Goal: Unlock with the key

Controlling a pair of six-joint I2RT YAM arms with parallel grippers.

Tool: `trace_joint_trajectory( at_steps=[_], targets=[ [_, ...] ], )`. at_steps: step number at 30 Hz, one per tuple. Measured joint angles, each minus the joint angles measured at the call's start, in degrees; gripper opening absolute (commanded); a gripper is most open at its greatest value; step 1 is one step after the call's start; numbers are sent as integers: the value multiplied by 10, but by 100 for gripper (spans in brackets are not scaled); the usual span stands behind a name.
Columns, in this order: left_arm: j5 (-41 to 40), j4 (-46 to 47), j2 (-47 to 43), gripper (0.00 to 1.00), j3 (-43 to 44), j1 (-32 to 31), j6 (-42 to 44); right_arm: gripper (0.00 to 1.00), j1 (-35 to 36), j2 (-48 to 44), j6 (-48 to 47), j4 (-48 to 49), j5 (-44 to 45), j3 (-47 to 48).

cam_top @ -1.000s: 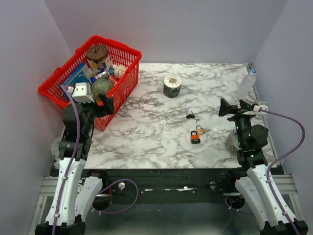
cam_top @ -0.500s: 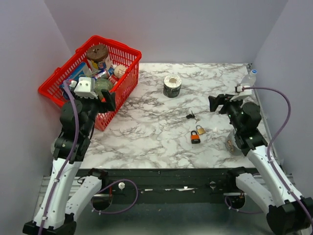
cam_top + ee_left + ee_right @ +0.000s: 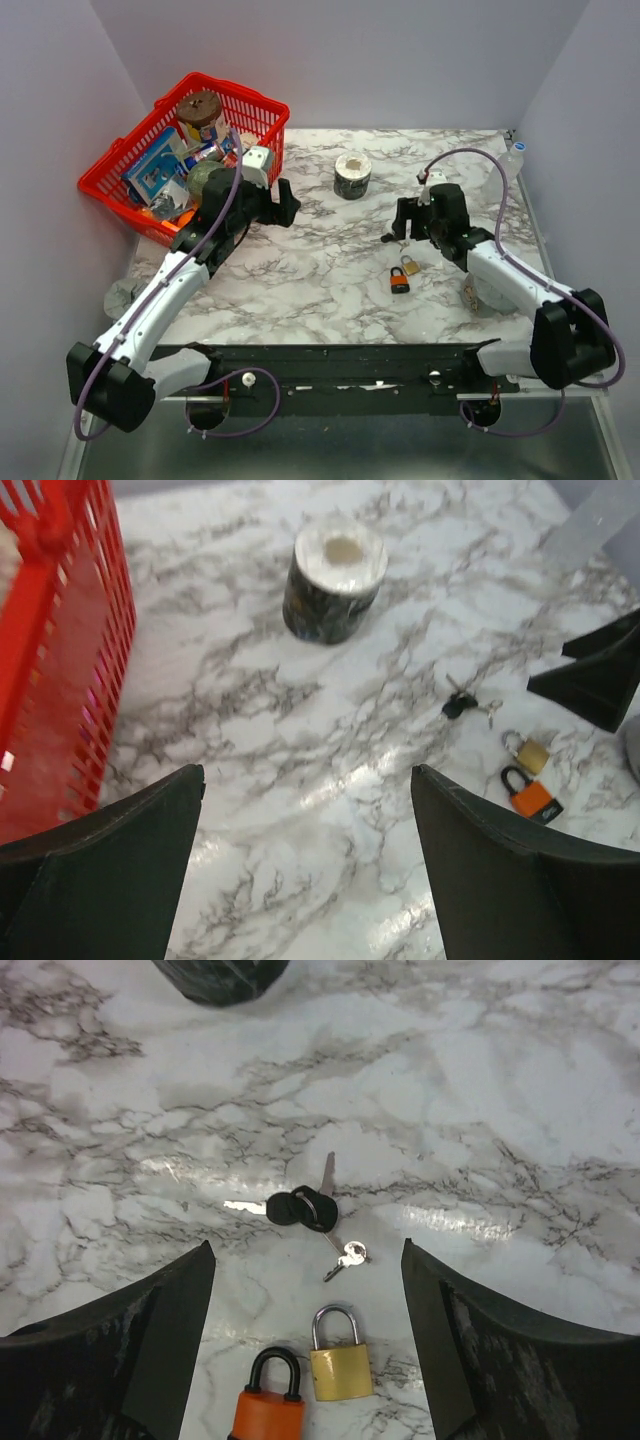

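The key [image 3: 300,1207] has a black head and a thin silvery blade. It lies flat on the marble table on a ring with a second black-headed key and a small silver key [image 3: 350,1255]. It also shows in the top view, key [image 3: 390,238], and in the left wrist view, key [image 3: 460,702]. Just near of it lie a brass padlock [image 3: 340,1370] and an orange-and-black padlock [image 3: 270,1412], both with shackles closed. My right gripper [image 3: 307,1245] hovers open over keys and padlocks, holding nothing. My left gripper [image 3: 308,775] is open over bare marble, well left of the key.
A red basket [image 3: 120,185] full of items stands at the back left. A dark tape roll [image 3: 352,176] sits at the back middle and a clear bottle [image 3: 510,160] at the back right. A grey roll [image 3: 478,292] lies beside the right arm.
Both arms have swung in from the table's sides toward the middle. The right gripper now hangs over the key and padlocks; the left one has left the basket.
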Motion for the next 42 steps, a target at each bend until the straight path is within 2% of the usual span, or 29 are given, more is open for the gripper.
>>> trace_joint_trajectory(
  at_steps=[5, 13, 29, 37, 42],
  targets=[
    [17, -4, 29, 93, -28, -14, -17, 79, 0, 69, 18, -16, -2, 11],
    [27, 27, -1, 95, -28, -19, -28, 66, 0, 154, 25, -20, -12, 64],
    [27, 31, -2, 95, -28, -19, -33, 59, 24, 247, 28, -29, -17, 117],
    [28, 31, 3, 95, -28, -20, -36, 56, 28, 262, 38, -43, 21, 119],
    [28, 31, 6, 95, -28, -20, -36, 49, 28, 279, 43, -46, 37, 128]
  ],
)
